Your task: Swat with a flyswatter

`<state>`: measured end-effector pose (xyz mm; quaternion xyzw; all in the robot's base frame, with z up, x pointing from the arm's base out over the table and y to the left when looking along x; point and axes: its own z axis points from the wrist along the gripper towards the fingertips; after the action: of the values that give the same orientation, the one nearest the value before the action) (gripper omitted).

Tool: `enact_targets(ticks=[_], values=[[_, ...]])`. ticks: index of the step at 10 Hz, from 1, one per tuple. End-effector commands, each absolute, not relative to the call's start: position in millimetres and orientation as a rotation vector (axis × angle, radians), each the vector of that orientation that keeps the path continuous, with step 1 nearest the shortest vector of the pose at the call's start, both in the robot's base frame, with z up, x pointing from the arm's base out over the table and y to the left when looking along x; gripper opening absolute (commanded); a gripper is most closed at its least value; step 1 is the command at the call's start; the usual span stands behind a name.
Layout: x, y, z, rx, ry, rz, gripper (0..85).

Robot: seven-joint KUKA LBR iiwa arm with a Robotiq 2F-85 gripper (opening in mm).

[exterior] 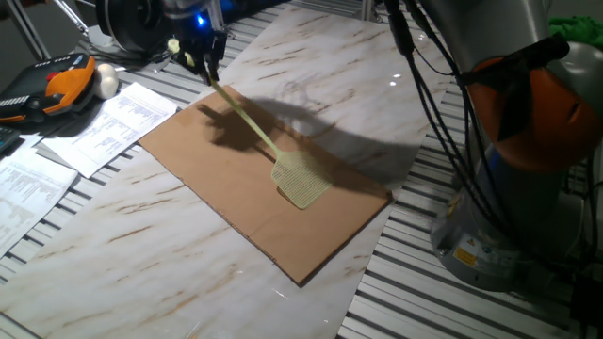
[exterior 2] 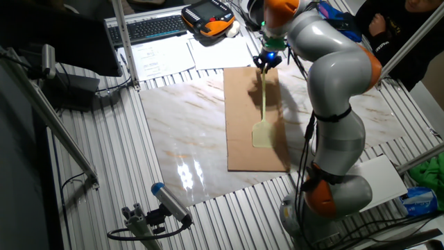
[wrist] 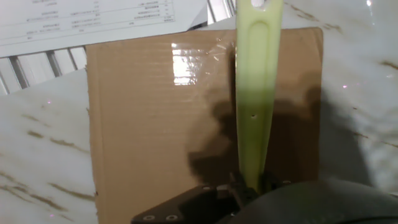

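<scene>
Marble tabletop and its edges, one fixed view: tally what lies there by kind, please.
Flyswatter: 1, handle held by the gripper
Cardboard sheet: 1
Printed paper sheets: at least 2
Orange and black handheld pendant: 1
Total: at least 5 items

No text, label, brand, number or sign is legible in any view. Printed sheets at nine o'clock from the cardboard carry lines of print too small to read. A yellow sticker on the robot base, at four o'clock, is blurred and unreadable.
</scene>
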<state>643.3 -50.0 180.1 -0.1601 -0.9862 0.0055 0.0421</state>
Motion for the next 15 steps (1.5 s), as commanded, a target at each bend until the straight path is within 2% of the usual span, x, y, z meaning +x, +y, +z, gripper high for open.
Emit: enact_targets(ticks=[1, 5, 9, 15], values=[[641, -51, 184, -0.499, -3.008, 0.0, 0.0], [642, -61, 190, -0.509, -2.996, -0.039, 0.0], [648, -61, 181, -0.566, -3.068, 0.014, 0.0], [667, -60, 151, -0.699, -3.16, 0.026, 0.0]])
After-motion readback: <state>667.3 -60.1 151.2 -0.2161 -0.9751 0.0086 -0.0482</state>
